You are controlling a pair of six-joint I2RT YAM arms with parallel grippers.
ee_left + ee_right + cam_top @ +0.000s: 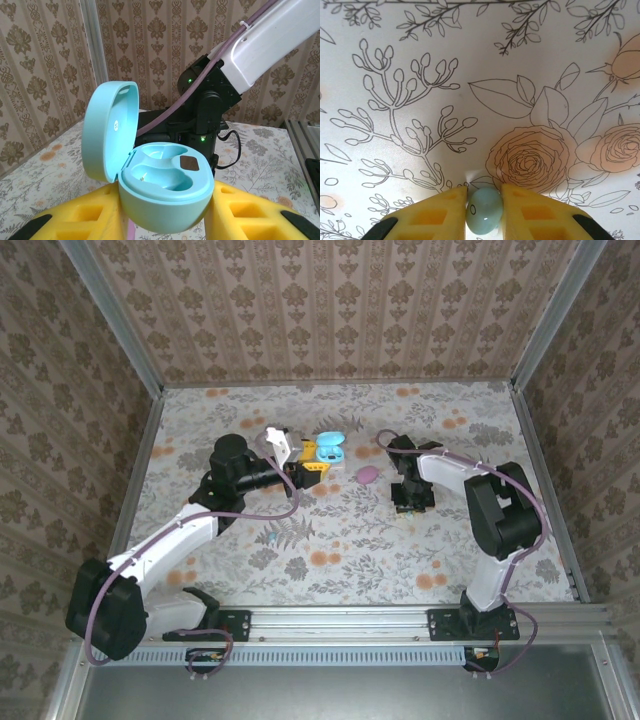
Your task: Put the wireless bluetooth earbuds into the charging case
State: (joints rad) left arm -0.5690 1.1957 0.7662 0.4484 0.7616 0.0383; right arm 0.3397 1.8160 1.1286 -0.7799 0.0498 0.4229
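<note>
Yellow right fingers (437, 210) are nearly closed, pinching a pale teal earbud (483, 210) low at the floral bench (420, 100); can't tell whether it's lifted or touching. Yellow left fingers (75, 215) sit snug against both sides of the teal charging case (165, 192), lid (107, 130) swung open.

Both wells look empty, with a dark square patch (189, 162) beside them.

My read: case open and presented, one bud gripped, nothing seated yet. Overhead, the two sets of fingers are well apart, with a pink pebble (368, 474) on the bench between them; bud or case, can't tell. A speck (272, 537) by the left arm is too small to call.

No readable writing; the faint mark inside the lid is illegible.
</note>
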